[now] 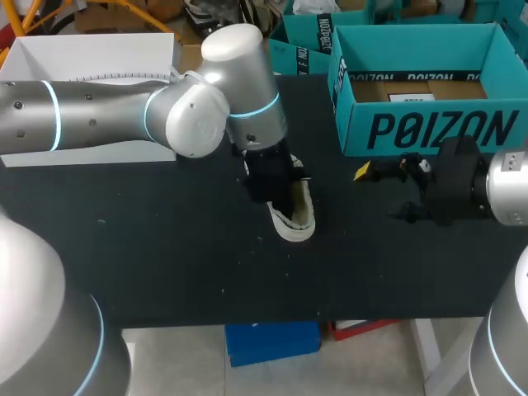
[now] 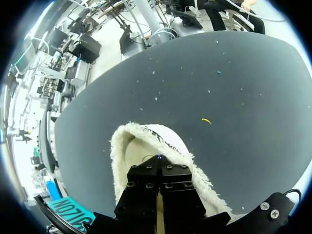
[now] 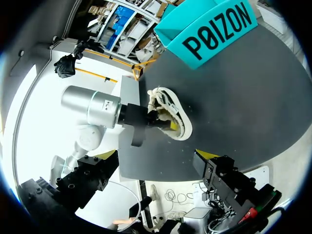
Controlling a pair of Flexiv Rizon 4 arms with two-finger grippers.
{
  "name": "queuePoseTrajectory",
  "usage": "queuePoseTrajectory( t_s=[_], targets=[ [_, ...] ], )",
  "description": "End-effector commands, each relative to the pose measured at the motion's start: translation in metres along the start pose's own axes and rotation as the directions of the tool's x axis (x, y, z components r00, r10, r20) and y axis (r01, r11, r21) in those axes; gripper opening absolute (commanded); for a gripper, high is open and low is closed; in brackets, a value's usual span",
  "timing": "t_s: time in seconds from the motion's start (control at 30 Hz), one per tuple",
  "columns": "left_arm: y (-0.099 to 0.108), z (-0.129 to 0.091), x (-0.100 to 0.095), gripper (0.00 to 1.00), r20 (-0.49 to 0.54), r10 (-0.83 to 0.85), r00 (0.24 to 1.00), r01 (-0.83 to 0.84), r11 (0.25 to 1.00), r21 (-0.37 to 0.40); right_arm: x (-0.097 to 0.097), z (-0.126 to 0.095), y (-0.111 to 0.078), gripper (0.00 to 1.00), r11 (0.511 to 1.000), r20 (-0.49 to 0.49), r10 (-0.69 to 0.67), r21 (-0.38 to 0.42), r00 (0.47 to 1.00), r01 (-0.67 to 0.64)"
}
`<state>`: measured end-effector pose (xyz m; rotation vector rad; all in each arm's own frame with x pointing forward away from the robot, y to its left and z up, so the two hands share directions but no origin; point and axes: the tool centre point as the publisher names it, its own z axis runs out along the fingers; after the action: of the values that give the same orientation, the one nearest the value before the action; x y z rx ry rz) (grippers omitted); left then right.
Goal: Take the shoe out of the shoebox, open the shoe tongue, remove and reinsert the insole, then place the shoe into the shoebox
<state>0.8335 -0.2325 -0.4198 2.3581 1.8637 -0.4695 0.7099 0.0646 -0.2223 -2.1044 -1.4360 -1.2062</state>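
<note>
- Cream fleecy shoe lies mid-way on the black table in the head view, outside the open teal cardboard shoebox.
- From the left wrist, the left gripper reaches into the shoe's opening; it is shut.
- From the right wrist, the right gripper stands wide apart, empty, away from the shoe.

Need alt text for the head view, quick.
Left pincer is down at the opening of the white shoe on the black table. Right pincer hangs open, apart from the shoe, in front of the open teal shoebox.
</note>
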Motion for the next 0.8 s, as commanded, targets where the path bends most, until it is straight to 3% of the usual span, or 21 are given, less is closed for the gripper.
queuePoseTrajectory(
  t_s=[0.03,0.47,0.8],
  targets=[
    [0.005,0.004,-0.001,0.00,0.002,0.000,1.000,0.000,1.000,-0.001,0.001,0.000,0.000,1.00,1.000,0.001,0.000,0.000,1.000,0.000],
    [-0.008,-0.051,-0.020,0.00,0.076,0.058,0.995,-0.055,0.998,-0.040,0.001,0.000,0.000,1.00,1.000,0.001,0.000,0.000,1.000,0.000],
    [-0.016,-0.025,-0.027,0.00,0.092,0.064,0.994,-0.063,0.998,-0.007,0.001,0.000,0.000,1.00,1.000,0.001,0.000,0.000,1.000,0.000]
  ],
)
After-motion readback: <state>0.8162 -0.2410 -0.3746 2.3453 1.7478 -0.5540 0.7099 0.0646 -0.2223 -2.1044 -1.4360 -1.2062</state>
